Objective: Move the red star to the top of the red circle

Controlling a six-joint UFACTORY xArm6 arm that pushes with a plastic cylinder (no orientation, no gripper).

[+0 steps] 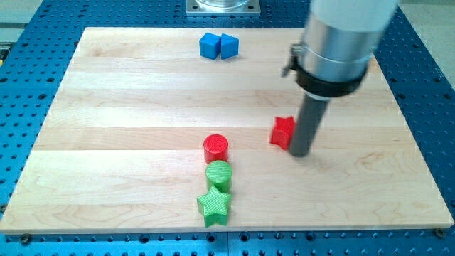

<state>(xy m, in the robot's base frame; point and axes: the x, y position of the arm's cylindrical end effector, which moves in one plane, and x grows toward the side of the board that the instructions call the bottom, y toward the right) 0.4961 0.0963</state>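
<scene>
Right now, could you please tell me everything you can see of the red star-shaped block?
The red star-shaped block is a small, matte, solid-coloured piece, apparently plastic or painted wood. It lies flat on the pale wooden board, right of centre. Its right side is hidden behind my dark rod, so only some points show. My tip sits right against its right edge, apparently touching. The red round block lies apart from it, towards the view's lower left. Nothing else touches the star.

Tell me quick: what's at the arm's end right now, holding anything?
No gripper: the arm ends in a rod. My tip holds nothing; it sits against the view's right side of the red star.
</scene>
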